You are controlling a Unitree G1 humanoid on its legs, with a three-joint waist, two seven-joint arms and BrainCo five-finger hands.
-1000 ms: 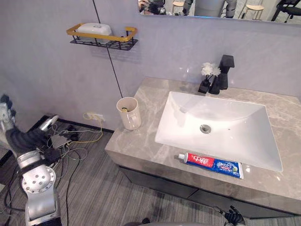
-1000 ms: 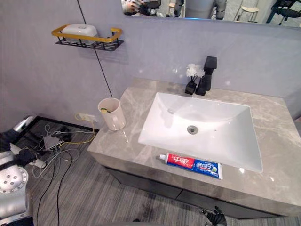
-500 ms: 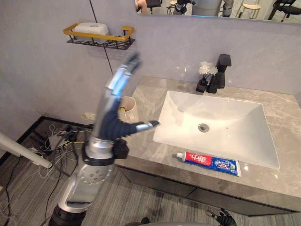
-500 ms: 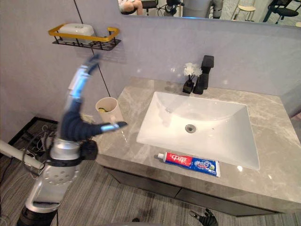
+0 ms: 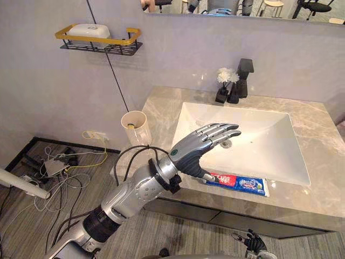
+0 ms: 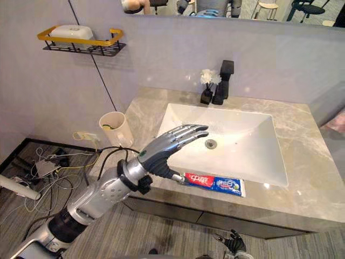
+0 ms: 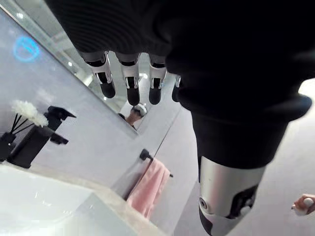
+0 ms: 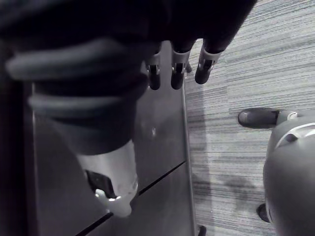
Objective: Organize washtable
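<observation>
- On the front strip of the marble bench, between the white sink and the bench edge, a red and blue toothpaste tube lies flat, lengthwise along the edge.
- The left hand hangs over the sink's near left corner, fingers straight and side by side, pointing toward the drain, holding nothing.
- Its thumb points down at the tube's cap end; I cannot tell whether it touches.
- A cream cup stands upright at the bench's left end, well apart from the tube, with something small inside that I cannot make out.
- A black faucet stands behind the sink, with a small dark vase of white flowers just beside it.
- A black and yellow wall shelf carries a white soap dish.
- A pink towel hangs from a wall bar.
- The right hand is low, in front of the dark cabinet, fingers loose and apart, empty.
</observation>
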